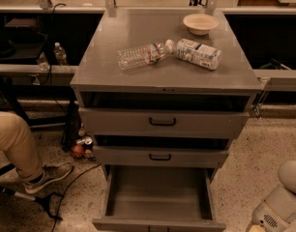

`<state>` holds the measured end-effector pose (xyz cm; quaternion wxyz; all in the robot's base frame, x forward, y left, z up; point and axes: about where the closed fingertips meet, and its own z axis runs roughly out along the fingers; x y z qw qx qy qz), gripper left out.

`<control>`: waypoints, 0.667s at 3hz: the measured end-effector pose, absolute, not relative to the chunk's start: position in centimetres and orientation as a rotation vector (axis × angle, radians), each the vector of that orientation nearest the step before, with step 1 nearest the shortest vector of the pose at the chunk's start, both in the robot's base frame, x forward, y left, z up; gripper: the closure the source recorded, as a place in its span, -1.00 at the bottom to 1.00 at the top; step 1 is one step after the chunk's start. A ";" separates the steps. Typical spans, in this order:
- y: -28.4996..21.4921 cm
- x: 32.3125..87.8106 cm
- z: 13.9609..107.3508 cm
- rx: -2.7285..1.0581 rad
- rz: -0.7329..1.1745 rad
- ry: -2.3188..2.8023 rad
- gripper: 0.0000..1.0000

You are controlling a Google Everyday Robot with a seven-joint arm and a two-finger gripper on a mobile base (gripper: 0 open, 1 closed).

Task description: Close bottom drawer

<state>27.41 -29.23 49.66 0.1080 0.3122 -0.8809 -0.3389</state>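
The grey metal cabinet (138, 30) stands in the middle of the camera view. Its bottom drawer (157, 197) is pulled far out toward me and looks empty; its front runs along the picture's lower edge, and the handle is mostly out of view. The middle drawer (160, 157) and the top drawer (162, 122) each stand slightly out. My white arm (283, 202) is at the bottom right, to the right of the open drawer. Only a yellowish tip of my gripper (257, 228) shows at the lower edge, apart from the drawer.
On the cabinet top lie a clear water bottle (140, 55), a plastic bottle with a printed label and a bowl (200, 23). A seated person's leg (12, 139) and shoe (46, 175) are at the left. Cans (80, 146) and cables lie on the floor beside the cabinet.
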 end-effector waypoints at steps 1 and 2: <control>-29.0 26.7 44.9 0.884 -1.131 -2.564 -1.00; -28.1 26.0 40.3 0.848 -1.273 -2.533 -1.00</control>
